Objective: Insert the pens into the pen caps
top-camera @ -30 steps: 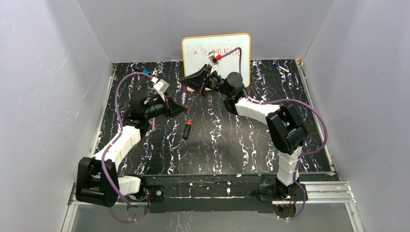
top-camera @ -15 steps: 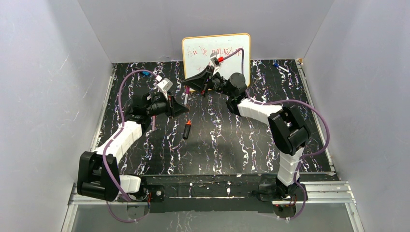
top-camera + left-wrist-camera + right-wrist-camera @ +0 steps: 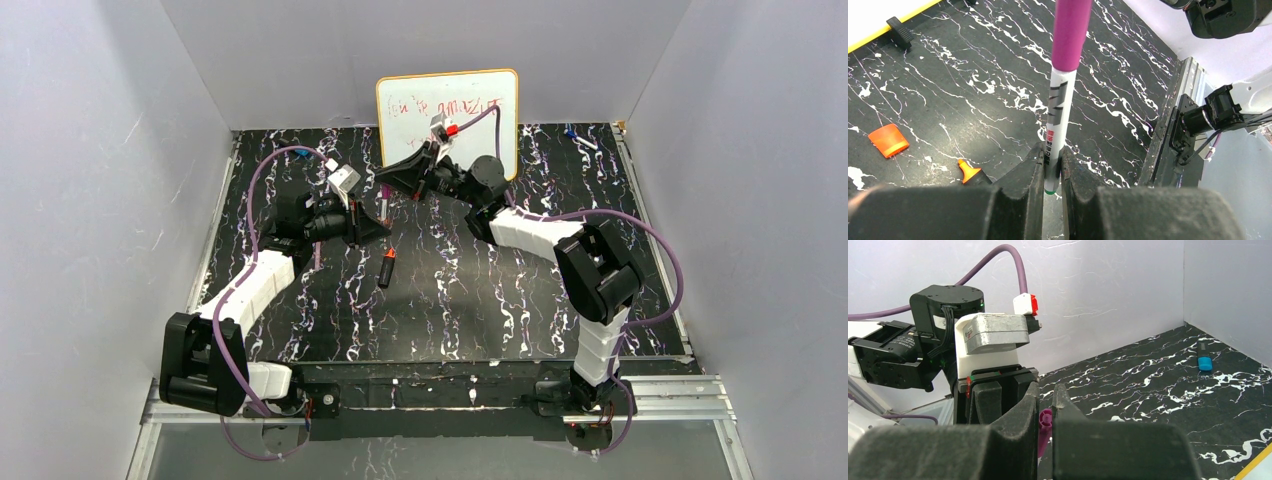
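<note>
My left gripper (image 3: 1052,156) is shut on the lower end of a slim white-barrelled pen (image 3: 1058,115). The pen stands upright, and a purple cap (image 3: 1071,30) covers its upper end. My right gripper (image 3: 1046,390) is shut on that purple cap (image 3: 1044,424) from the side. In the top view the two grippers meet at the pen (image 3: 384,205), the left gripper (image 3: 370,228) below and the right gripper (image 3: 388,178) above. A thicker black marker with an orange tip (image 3: 386,267) lies on the table, and its tip shows in the left wrist view (image 3: 968,171). A loose orange cap (image 3: 889,140) lies beside it.
A small whiteboard (image 3: 447,100) with red scribbles leans against the back wall. Blue-tipped pens lie at the back right (image 3: 578,136) and back left, the left one showing in the right wrist view (image 3: 1204,360). A slim pink pen (image 3: 318,256) lies under the left arm. Grey walls enclose the black marbled table (image 3: 480,290).
My right gripper has moved left and down toward the left gripper with the purple cap. My left arm has shifted slightly right. The two grippers now stand closer together.
</note>
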Robot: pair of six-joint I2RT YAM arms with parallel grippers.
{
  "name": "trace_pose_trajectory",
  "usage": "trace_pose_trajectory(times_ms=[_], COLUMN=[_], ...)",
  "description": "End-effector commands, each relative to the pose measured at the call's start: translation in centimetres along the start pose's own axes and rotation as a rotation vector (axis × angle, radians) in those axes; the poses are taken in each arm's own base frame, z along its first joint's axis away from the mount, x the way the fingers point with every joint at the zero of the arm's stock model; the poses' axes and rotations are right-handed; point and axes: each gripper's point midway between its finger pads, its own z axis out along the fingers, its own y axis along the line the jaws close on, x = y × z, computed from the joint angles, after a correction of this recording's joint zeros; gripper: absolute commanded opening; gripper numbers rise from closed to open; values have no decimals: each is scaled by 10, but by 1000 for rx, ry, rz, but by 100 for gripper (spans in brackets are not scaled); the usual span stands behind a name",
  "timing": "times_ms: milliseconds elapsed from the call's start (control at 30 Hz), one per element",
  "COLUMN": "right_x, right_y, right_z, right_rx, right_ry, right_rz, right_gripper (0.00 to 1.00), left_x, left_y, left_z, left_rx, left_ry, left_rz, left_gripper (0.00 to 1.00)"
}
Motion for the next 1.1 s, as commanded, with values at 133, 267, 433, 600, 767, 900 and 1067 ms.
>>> trace_pose_trajectory(times_ms=[133,267,433,600,767,900,1067], right_x=[57,62,67,69,70,72,81], right_y=[47,48,48,48,48,49,52], right_z=[-5,-7,-8,-7,-7,-9,-11], right_rx=[-146,-149,-149,-152,-152,-145,-148], right_ry=[185,196,206,213,218,219,239], right_rz=[100,108,117,120,120,121,134], right_gripper=[1,1,1,1,1,1,1], left_x=[-63,-62,-62,-62,-64,-67,-74], left_y=[-4,-3,-3,-3,-4,-4,-4], left_z=[-7,-6,-6,-7,-8,-8,-9], left_rx=[-32,-30,-29,-30,-35,-40,-47], left_ry=[-152,-149,-149,-149,-149,-152,-155], left_rz=[166,165,164,168,176,184,203], left_gripper=[0,0,0,0,0,0,0])
